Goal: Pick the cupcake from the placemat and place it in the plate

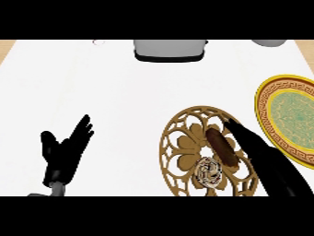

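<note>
Right hand (254, 145) comes in from the lower edge, black fingers stretched long over the right side of the placemat (179, 138) — a round, gold openwork mat on the white worktop (84, 83). Its fingers are straight and released, curled round nothing. A brown, elongated shape lies just beside them on the mat; I cannot tell whether it belongs to the hand or is a separate thing.

Cupcake (209, 171) sits on the mat's lower part, a pale swirled round seen from above, just left of the hand and below its fingertips. So the hand reaches past it: the cupcake lies nearer the robot than the fingertips, toward the palm's inner side. Being round, it offers no long axis to line up with.

Plate (266, 115), yellow-rimmed with a green centre, lies right of the mat, at the view's right edge, near but apart from it. In my judgement the right hand is the one to grasp — it is beside both cupcake and plate.

Left hand (65, 150) rests open at lower left, fingers up, well apart from the mat.
</note>
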